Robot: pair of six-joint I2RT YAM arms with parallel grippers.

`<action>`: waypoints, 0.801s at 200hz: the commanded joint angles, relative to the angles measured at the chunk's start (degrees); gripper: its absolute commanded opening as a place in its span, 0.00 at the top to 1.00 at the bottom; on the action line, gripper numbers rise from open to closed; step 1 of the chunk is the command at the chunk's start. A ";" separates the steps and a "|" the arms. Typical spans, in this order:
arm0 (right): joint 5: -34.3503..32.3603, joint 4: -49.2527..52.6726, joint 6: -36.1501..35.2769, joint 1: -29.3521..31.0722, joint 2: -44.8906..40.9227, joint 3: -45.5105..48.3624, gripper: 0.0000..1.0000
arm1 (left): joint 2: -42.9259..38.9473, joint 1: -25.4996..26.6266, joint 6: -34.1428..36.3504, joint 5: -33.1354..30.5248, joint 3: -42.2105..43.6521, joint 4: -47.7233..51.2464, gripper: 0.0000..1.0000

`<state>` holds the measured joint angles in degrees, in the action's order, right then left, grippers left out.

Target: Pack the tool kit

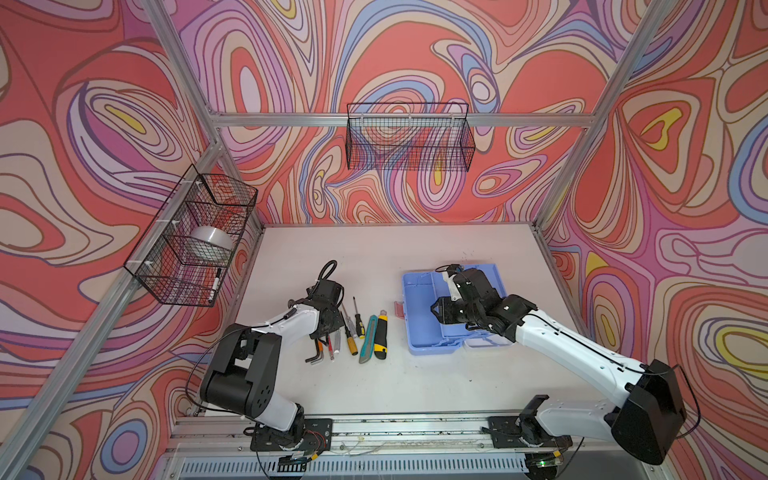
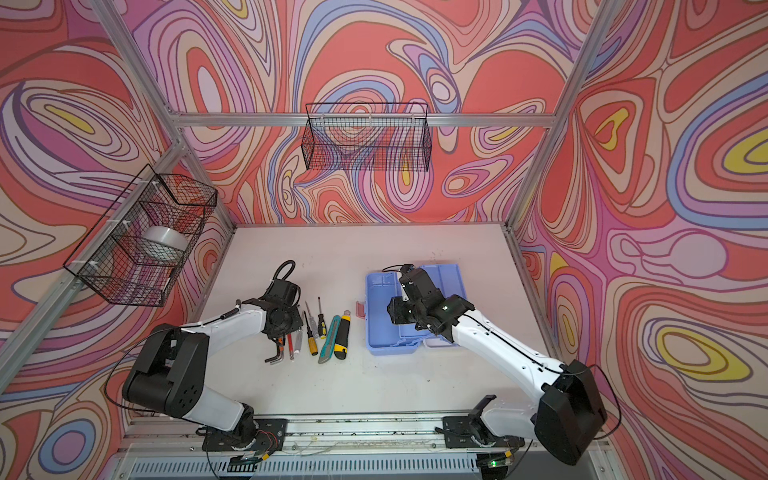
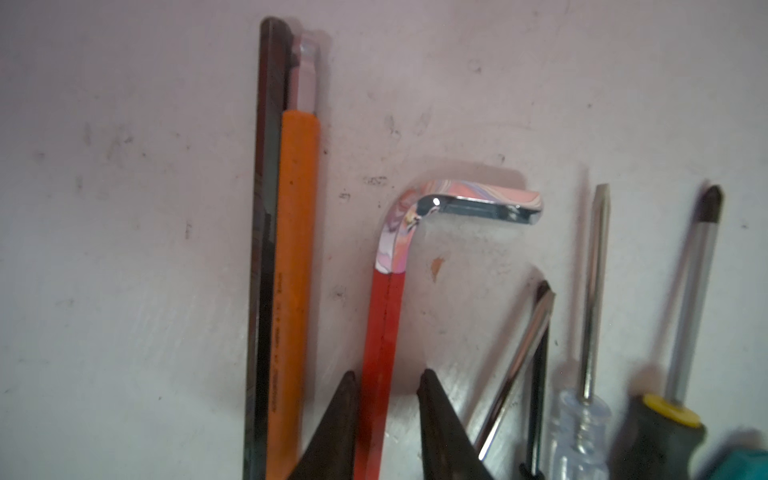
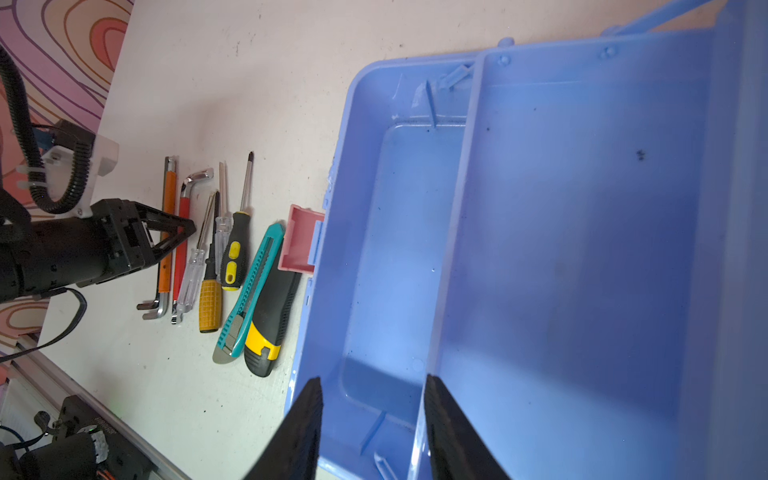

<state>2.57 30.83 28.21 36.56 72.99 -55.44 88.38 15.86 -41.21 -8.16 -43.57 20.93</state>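
**Box.** The tool kit box [image 1: 417, 320] is found open on the right half of the counter [image 1: 374, 249]. Its pink latch [image 4: 299, 241] faces the row of loose tools. A blue tray [image 4: 561, 249] is seated in the far part of the box.

**Right pincer.** The right pincer [image 4: 372, 390] is held above the box interior with its fingers apart. Only the box floor is seen between them, and the tray wall runs close along one finger. Nothing is gripped.

**Loose tools.** These are laid side by side on the counter, left of the box in both top views. The yellow-and-black utility knife [image 1: 381, 336] lies nearest the box. The teal utility knife [image 1: 368, 338] and the screwdrivers [image 4: 232, 249] come next, and the hex keys lie farthest from the box.

**Left pincer.** The left pincer [image 3: 386, 378] is lowered over the hex keys. The red-sleeved hex key [image 3: 384, 311] lies between its fingertips, flat on the counter. The orange-sleeved hex key [image 3: 293, 249] lies just outside one finger. One finger appears to meet the red sleeve, while a sliver of counter shows beside the other. It cannot be told whether the key is clamped.
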 commanded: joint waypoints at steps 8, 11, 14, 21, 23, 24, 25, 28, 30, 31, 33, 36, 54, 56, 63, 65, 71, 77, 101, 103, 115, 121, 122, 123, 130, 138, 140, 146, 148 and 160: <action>-1.23 0.10 0.01 0.20 -0.16 0.18 0.58 | 2.91 -0.14 -0.21 1.04 -0.87 1.53 0.83; -1.32 0.16 0.01 0.22 -0.21 0.17 0.57 | 3.01 -0.13 -0.14 1.01 -0.97 1.56 0.84; -1.38 0.16 0.01 0.19 -0.28 0.16 0.57 | 3.15 -0.12 -0.11 1.04 -1.06 1.65 0.85; -1.50 0.02 0.05 0.19 -0.30 0.16 0.57 | 3.33 -0.12 -0.01 1.04 -1.22 1.64 0.86; -1.55 0.04 0.02 0.18 -0.33 0.16 0.57 | 3.37 -0.12 -0.01 1.04 -1.31 1.65 0.86; -1.58 0.03 0.01 0.23 -0.36 0.11 0.57 | 3.37 -0.12 -0.01 1.04 -1.33 1.66 0.87; -1.59 0.03 0.01 0.20 -0.33 0.09 0.57 | 3.42 -0.12 0.03 1.04 -1.33 1.70 0.87; -1.59 0.07 0.01 0.20 -0.32 0.15 0.57 | 3.45 -0.12 0.07 1.12 -1.36 1.71 0.87; -1.62 0.10 0.01 0.19 -0.35 0.09 0.57 | 3.51 -0.12 0.08 1.13 -1.37 1.65 0.87; -1.65 0.10 0.01 0.23 -0.33 0.08 0.57 | 3.53 -0.12 0.08 1.13 -1.44 1.66 0.88; -1.64 0.11 0.03 0.26 -0.33 0.07 0.57 | 3.55 -0.12 0.14 1.09 -1.50 1.61 0.88; -1.67 0.11 0.01 0.24 -0.35 0.07 0.57 | 3.62 -0.14 0.14 1.08 -1.51 1.69 0.89; -1.67 0.01 0.01 0.21 -0.19 -0.11 0.57 | 3.73 -0.12 0.49 0.90 -1.73 1.78 0.92; -1.68 -0.05 0.05 0.21 -0.17 -0.15 0.57 | 3.75 -0.12 0.47 0.88 -1.77 1.82 0.92; -1.62 -0.01 0.01 0.24 -0.03 -0.19 0.57 | 3.75 -0.12 0.67 0.79 -1.81 1.84 0.94; -1.61 -0.03 0.03 0.22 0.03 -0.19 0.57 | 3.73 -0.12 0.69 0.67 -1.85 1.88 0.95; -1.60 -0.09 0.01 0.26 0.20 -0.27 0.57 | 3.74 -0.12 0.73 0.46 -1.95 2.03 0.96; -1.68 -0.14 0.01 0.19 0.31 -0.28 0.57 | 3.61 -0.12 0.91 0.22 -2.04 2.18 1.00; -1.68 -0.29 0.01 0.21 0.98 -0.71 0.57 | 2.71 -0.13 1.44 -1.02 -2.72 3.32 1.00; -1.64 -0.28 0.05 0.23 1.01 -0.76 0.57 | 2.58 -0.13 1.47 -1.14 -2.74 3.50 1.00; -1.72 -0.27 0.01 0.19 1.36 -1.05 0.57 | 1.67 -0.13 1.94 -1.91 -3.33 4.46 1.00; -1.79 -0.33 0.01 0.24 1.49 -1.15 0.57 | 1.02 -0.12 2.16 -2.18 -3.63 4.93 1.00; -1.83 -0.33 0.05 0.21 1.56 -1.16 0.57 | 0.97 -0.17 2.22 -2.19 -3.67 4.97 1.00; -1.85 -0.33 0.03 0.20 1.59 -1.16 0.57 | 0.86 -0.15 2.29 -2.20 -3.74 5.11 1.00; -1.95 -0.34 0.05 0.23 1.75 -1.31 0.57 | 0.09 -0.12 2.66 -2.27 -4.01 5.71 1.00; -2.18 -0.35 0.01 0.27 1.89 -1.42 0.57 | -0.83 -0.12 2.86 -2.13 -4.43 6.26 1.00; -2.21 -0.36 -0.04 0.20 1.96 -1.56 0.57 | -1.08 -0.12 2.95 -2.10 -4.51 6.44 1.00; -2.38 -0.47 0.01 0.20 2.06 -1.58 0.57 | -1.88 -0.12 3.05 -1.67 -4.75 6.94 1.00; -2.39 -0.48 0.01 0.19 2.00 -1.60 0.57 | -2.13 -0.12 3.13 -1.48 -4.87 7.04 1.00; -2.57 -0.68 0.07 0.18 2.23 -1.69 0.57 | -3.87 -0.14 3.20 -0.09 -5.08 7.42 1.00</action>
<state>1.41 30.79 28.21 36.56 74.65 -55.51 88.58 15.84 -39.00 -8.64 -46.41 24.91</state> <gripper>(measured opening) 0.430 0.100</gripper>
